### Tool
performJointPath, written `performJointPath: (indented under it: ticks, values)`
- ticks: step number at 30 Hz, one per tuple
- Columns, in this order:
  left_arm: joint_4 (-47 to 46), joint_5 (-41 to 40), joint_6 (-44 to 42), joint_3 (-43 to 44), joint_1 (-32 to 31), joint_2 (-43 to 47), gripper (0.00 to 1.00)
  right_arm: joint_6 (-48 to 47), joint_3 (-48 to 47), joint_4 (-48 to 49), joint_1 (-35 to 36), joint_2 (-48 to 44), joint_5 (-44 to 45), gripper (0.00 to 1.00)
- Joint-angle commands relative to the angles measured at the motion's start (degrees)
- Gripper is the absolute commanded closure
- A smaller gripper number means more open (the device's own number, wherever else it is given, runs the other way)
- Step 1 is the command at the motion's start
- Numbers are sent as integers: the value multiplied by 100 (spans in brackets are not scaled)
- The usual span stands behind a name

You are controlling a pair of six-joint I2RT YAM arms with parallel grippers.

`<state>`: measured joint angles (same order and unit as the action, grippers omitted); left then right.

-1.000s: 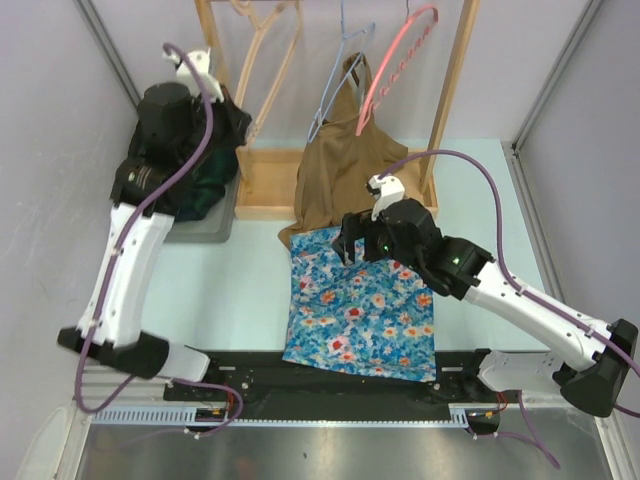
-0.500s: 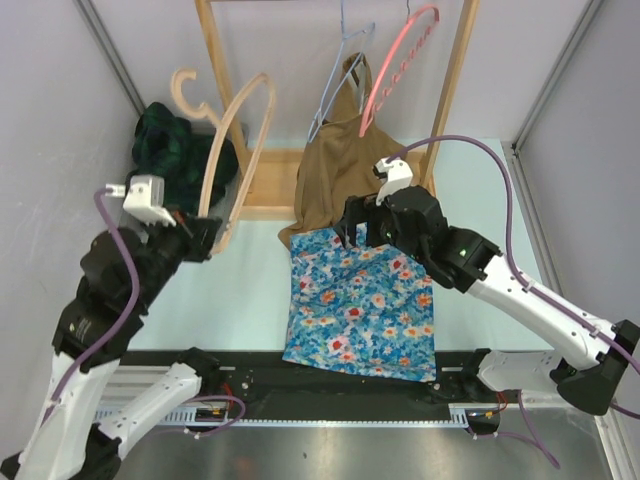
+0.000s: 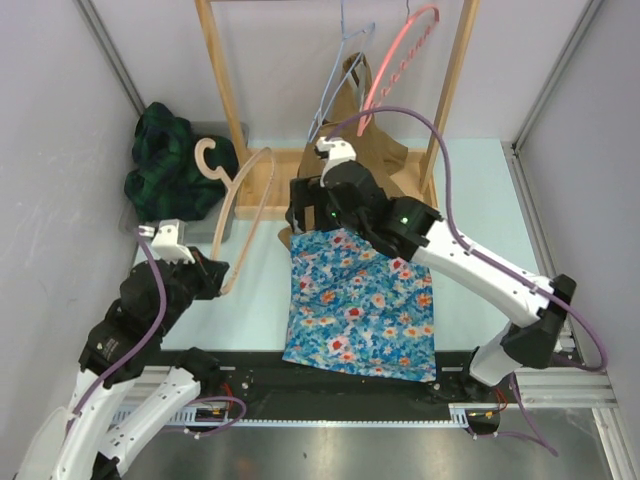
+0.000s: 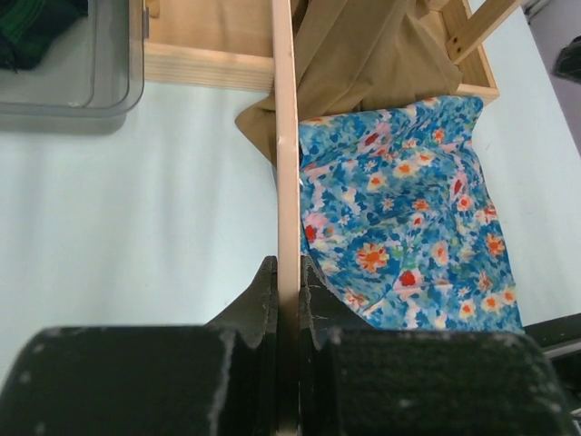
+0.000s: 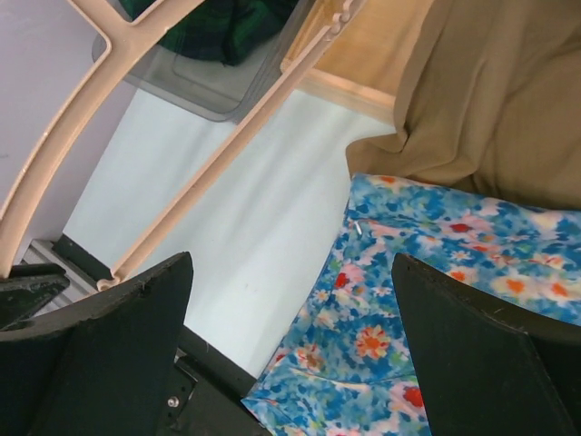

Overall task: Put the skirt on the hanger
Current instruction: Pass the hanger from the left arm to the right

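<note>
- Left arm: bent up from its base at the near left, with the forearm leaning far and to the right. The left tool (image 4: pixel 288 272) is held above the bare surface (image 3: pixel 250 310), left of the cloth.
- Left tool, state: the jaws are pressed almost together and clamp a thin bar of the wooden hanger (image 4: pixel 285 136) at its near end.
- Right arm: stretched from the near right base across to the far middle, with its wrist in front of the wooden rack (image 3: pixel 225 90).
- Right tool (image 5: pixel 290 350), state: the jaws are spread wide and nothing is held. It is poised above the far left corner of the skirt (image 3: pixel 360 300) and faces more sideways than down.
- Skirt, location: spread flat on the surface in the middle. It lies right of the left tool and apart from it, and directly beneath the right tool.
- Skirt, axis: the long axis runs near to far. The narrower far edge meets the hem of a brown garment (image 4: pixel 363 54) hanging from the rack, and the wider near edge reaches the black rail.
- Hanger, axis: the length runs near to far, raised off the surface. The hook is at the far end, close to the grey bin (image 3: pixel 195 230) holding a dark green garment (image 3: pixel 170 160), and the bars pass just left of the skirt's left edge.
</note>
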<state>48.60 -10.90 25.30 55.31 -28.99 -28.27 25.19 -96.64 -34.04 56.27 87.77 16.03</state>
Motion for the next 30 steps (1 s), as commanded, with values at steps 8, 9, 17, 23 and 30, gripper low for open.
performJointPath:
  ticks: [8, 9, 17, 23, 30]
  values:
    - [-870, -52, 275, -987, -159, 577, 100, 188, -1962, -322, 235, 1628, -205, 5]
    - [-852, -114, 230, -935, -185, 508, 100, 188, -2190, -453, 235, 1978, -284, 5]
    - [-992, -852, -305, -794, -343, 121, 100, 170, -5014, -1685, 332, 3783, 57, 6]
    - [-1353, -897, -385, -881, -607, -73, 100, 161, -4451, -1201, 420, 3721, 233, 6]
    - [-1449, -739, -333, -995, -818, -82, 100, 311, -4328, -1008, 411, 3932, 453, 8]
